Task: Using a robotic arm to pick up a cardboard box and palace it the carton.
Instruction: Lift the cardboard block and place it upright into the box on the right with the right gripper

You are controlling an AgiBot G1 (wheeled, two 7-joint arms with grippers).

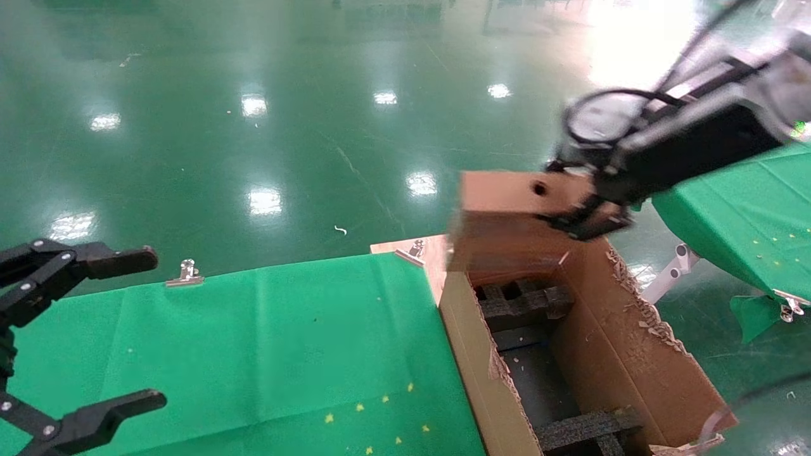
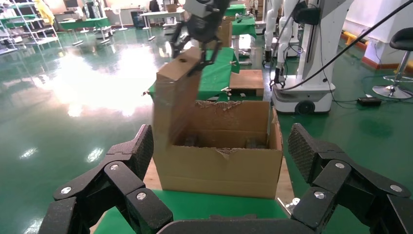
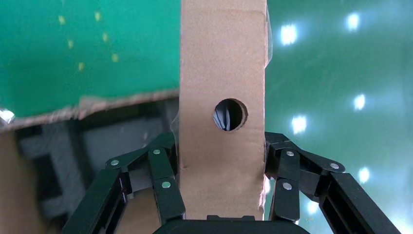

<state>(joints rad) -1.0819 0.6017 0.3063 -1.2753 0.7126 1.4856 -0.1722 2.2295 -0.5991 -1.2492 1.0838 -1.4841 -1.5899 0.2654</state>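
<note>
While the right gripper [image 1: 586, 218] pinches the cardboard box [image 1: 507, 221] between both fingers, we note the box hangs above the carton's [image 1: 633, 354] far end, not yet inside. Its long axis points down toward the opening. We judge a short descent remains. Left gripper [image 1: 82, 335], spread wide, idles well left of the carton.

Small brown cardboard box [image 1: 507, 218], round hole up, clamped in right gripper [image 1: 586, 212]; open carton [image 1: 624, 354] below it, apparently not touching.
</note>
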